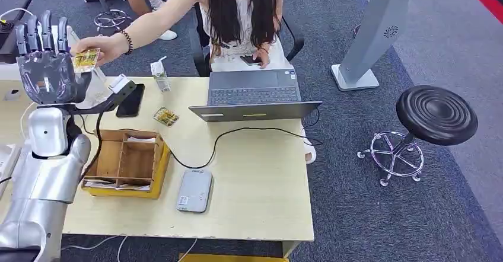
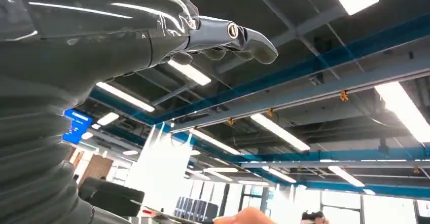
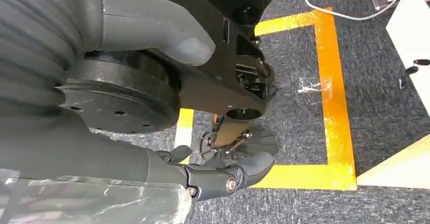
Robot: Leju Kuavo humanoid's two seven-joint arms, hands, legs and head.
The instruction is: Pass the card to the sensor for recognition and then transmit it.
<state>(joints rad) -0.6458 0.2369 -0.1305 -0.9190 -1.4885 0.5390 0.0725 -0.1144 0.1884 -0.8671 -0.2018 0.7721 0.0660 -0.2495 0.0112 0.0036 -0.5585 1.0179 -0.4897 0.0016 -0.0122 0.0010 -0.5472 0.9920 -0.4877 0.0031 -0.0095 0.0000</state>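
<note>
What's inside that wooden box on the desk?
The wooden box has dividers forming compartments. White papers or cards lie along its far and near edges; the middle compartments look bare. A black cable crosses its left end, but that part can still be seen.

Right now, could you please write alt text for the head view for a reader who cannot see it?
The robot's raised left hand, fingers spread upward, meets a person's hand holding a card beside its thumb. Below is a pale table with a wooden divided box, a grey device, a second card and an open laptop.
</note>
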